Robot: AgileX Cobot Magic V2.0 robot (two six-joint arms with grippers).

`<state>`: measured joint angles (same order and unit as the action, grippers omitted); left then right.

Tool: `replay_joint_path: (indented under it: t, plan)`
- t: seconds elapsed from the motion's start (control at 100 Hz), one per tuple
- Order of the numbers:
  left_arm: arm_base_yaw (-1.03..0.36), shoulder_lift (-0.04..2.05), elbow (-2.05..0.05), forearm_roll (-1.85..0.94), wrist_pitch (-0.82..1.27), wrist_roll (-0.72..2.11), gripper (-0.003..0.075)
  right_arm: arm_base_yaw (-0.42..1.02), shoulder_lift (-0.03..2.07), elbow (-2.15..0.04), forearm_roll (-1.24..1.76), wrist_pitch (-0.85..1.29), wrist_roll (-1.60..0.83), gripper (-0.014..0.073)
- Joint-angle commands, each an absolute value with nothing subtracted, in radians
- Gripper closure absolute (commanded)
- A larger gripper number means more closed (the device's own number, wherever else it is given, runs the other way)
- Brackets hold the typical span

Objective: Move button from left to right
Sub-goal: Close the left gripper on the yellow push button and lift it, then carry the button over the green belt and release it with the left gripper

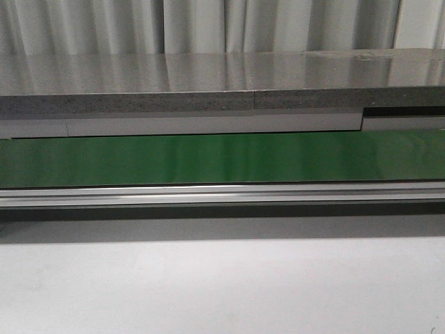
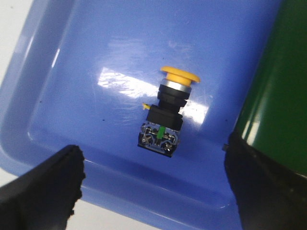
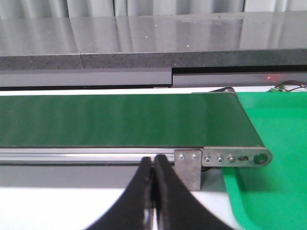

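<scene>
Pale curtains hang at the far side of the room, behind a long grey shelf (image 1: 208,83). In front of it a green conveyor belt (image 1: 208,158) runs left to right across the white worktop (image 1: 222,285), with an aluminium rail (image 1: 208,195) along its near edge. At the belt's right end lies a green tray (image 3: 273,143). Neither arm shows from the front.

On the left, a blue tray (image 2: 57,96) holds the button (image 2: 165,115), lying on its side on the tray floor, yellow cap pointing away from the left gripper (image 2: 153,187). That gripper hovers above it, jaws spread wide, one finger to each side and nothing between them. The right gripper (image 3: 153,191) waits near the belt's right end with its fingers pressed together, holding nothing.

To my eye the button is a light, rigid piece of plastic and metal, not fragile. The domed cap looks smooth and likely to slip or roll. The black boxy body (image 2: 164,117) with its flat sides seems the safer place to pinch, across the middle, squarely.
</scene>
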<state>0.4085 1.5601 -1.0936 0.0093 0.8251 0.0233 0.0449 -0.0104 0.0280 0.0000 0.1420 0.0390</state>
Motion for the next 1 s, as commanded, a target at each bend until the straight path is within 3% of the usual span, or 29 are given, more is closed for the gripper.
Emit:
replay_joint_path:
  t: [0.0, 0.99]
  plan:
    - [0.414, 1.58, -1.128, -0.013, 0.792, 0.041, 0.0134, 0.045, -0.032, 0.013, -0.009, 0.062, 0.034, 0.0662]
    - [0.414, 1.842, -1.13, -0.022, 0.685, 0.044, 0.0135, 0.045, -0.032, 0.013, -0.009, 0.062, 0.034, 0.0662]
